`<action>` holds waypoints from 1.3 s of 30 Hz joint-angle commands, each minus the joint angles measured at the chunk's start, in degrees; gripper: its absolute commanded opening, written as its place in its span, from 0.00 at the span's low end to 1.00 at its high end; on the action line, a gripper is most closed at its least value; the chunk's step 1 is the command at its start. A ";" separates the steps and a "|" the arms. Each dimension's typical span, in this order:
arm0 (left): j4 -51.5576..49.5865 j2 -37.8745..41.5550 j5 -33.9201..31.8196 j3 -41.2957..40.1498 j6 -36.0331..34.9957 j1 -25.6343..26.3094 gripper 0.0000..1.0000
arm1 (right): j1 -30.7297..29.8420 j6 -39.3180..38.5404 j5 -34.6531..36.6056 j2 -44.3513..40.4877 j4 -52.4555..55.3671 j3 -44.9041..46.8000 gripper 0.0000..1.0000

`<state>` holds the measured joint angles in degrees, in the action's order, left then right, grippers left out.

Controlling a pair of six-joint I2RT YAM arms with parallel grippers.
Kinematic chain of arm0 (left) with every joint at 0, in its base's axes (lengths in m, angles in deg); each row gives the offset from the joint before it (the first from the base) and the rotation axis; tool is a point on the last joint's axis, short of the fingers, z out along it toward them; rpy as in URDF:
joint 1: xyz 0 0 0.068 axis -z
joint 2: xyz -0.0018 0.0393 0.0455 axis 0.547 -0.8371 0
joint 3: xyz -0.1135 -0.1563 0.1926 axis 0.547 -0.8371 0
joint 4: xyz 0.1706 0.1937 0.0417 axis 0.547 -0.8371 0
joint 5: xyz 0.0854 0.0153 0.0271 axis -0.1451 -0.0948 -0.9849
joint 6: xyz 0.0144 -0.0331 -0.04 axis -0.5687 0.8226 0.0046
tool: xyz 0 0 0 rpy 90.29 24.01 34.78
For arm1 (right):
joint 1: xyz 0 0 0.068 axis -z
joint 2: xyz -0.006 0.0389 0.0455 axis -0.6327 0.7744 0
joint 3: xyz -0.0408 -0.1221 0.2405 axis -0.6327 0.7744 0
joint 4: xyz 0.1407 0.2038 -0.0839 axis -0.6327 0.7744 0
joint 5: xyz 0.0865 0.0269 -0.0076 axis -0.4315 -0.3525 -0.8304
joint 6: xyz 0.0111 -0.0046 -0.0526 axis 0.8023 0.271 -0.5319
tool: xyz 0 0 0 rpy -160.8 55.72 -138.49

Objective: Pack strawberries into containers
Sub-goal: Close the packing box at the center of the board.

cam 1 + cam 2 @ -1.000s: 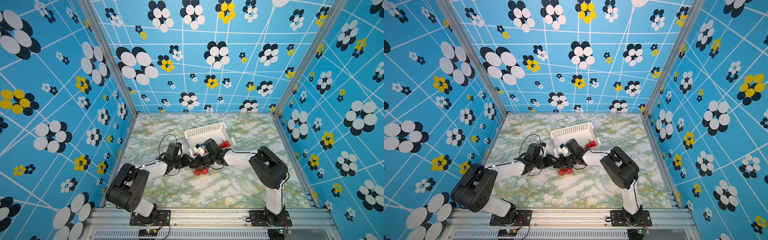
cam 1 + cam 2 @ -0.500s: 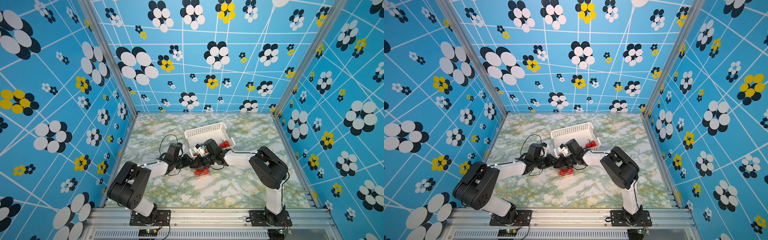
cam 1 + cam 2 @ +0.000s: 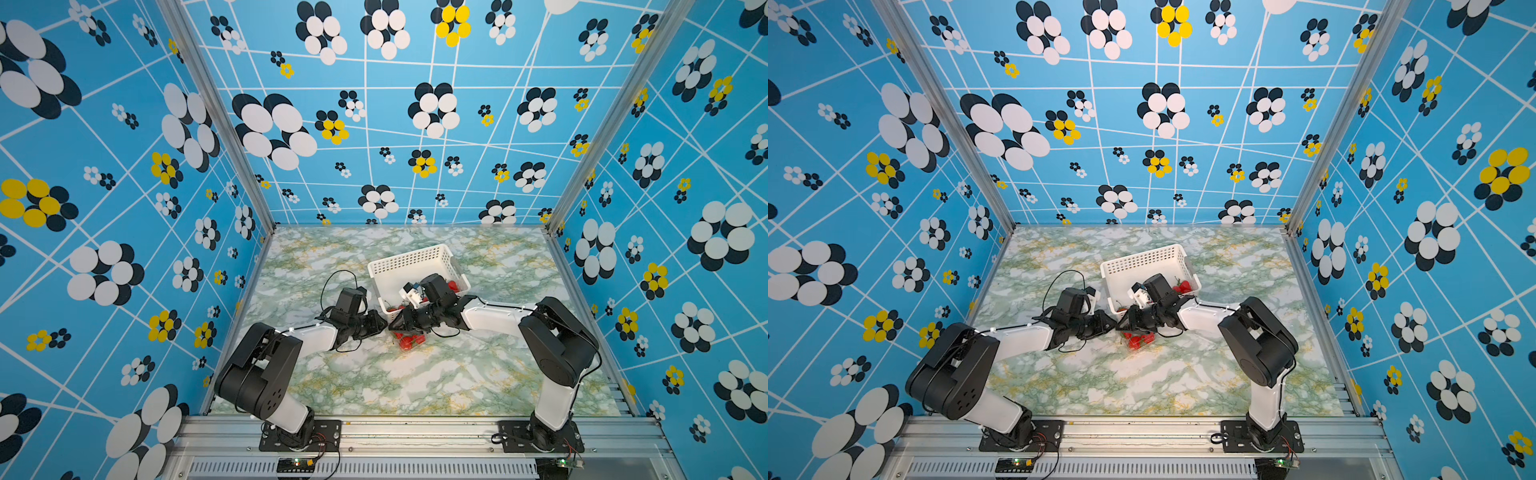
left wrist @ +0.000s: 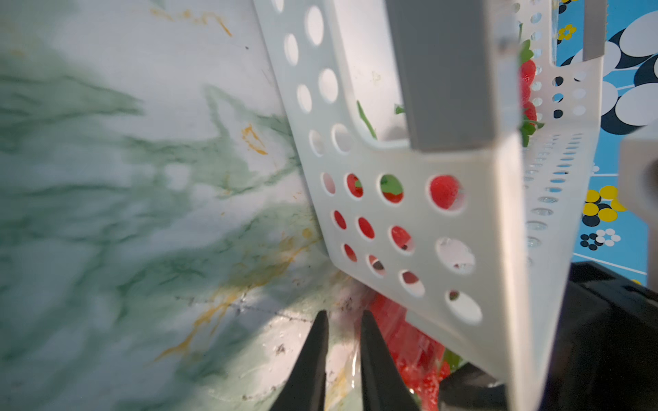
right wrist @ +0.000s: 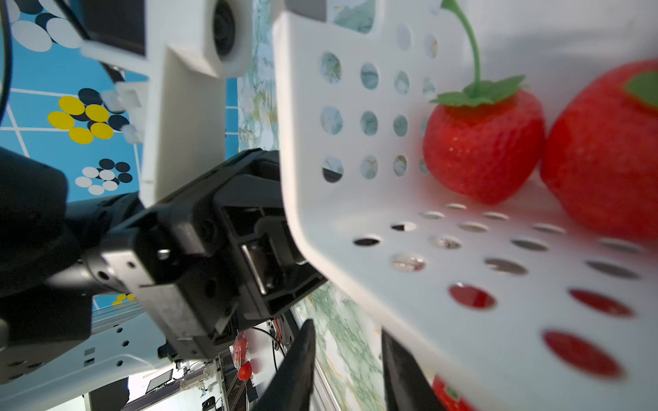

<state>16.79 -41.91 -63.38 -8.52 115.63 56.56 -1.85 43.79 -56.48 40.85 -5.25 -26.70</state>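
A clear container with red strawberries in it lies on the table just in front of the basket. My left gripper is low over the table, its jaws narrowed onto the container's thin clear edge, with the packed strawberries beside one finger. Facing it, my right gripper stands open with only table between its fingers. In both top views the two grippers meet tip to tip behind the container. More strawberries lie in the basket.
The white perforated basket stands behind the grippers, its near corner close over them and its wall beside the right fingers. The blue patterned walls close in three sides of the marbled table.
The right jaws have spread apart and the left jaws have drawn in. The left arm has crept slightly toward the container. The basket has not moved, but the container has turned.
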 commanded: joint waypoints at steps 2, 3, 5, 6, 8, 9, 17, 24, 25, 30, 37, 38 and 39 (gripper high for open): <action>-1.34 1.53 0.28 -0.98 -0.14 0.52 0.21 | 0.06 0.87 0.25 -0.85 -1.92 3.19 0.32; -1.29 1.81 0.30 -0.97 -0.05 0.62 0.21 | 0.07 0.87 0.39 -0.94 -2.01 3.59 0.32; -1.38 2.40 0.02 -1.01 0.04 0.82 0.24 | 0.14 1.12 0.31 -0.94 -2.60 4.34 0.31; -1.61 2.59 -0.14 -0.95 -0.02 0.84 0.27 | 0.14 1.35 0.34 -0.81 -3.09 4.65 0.31; -1.84 3.02 -0.53 -1.10 0.15 1.02 0.33 | 0.14 1.64 0.10 -0.35 -3.80 5.13 0.31; -1.85 3.29 -0.77 -1.30 0.11 1.13 0.36 | 0.14 1.96 0.18 -0.24 -4.16 5.39 0.31; -1.38 4.72 -1.11 -3.10 0.70 1.57 0.42 | 0.49 1.32 0.31 -1.57 -3.27 5.63 0.30; 1.15 3.49 -0.91 -3.31 1.52 2.62 0.47 | 0.67 0.92 0.59 -2.17 -2.35 5.89 0.30; 1.29 3.15 -0.93 -3.20 1.56 2.70 0.47 | 0.71 1.03 0.64 -2.17 -2.45 6.07 0.30; 4.83 1.85 0.08 -3.67 2.90 3.05 0.47 | 0.74 1.05 0.48 -2.00 -2.80 6.24 0.29; 6.96 2.73 -0.09 -5.08 4.02 3.60 0.47 | 0.86 1.38 0.49 -2.35 -3.31 6.76 0.27; 6.88 2.56 0.15 -5.02 3.94 3.65 0.47 | 0.87 1.40 0.56 -2.43 -3.33 6.76 0.27; 6.83 2.09 0.42 -4.91 3.93 3.70 0.46 | 0.85 1.40 0.57 -2.36 -3.42 6.77 0.27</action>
<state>22.11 -39.51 -63.77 -12.56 118.93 59.84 -1.57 45.28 -56.92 39.45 -10.36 -21.50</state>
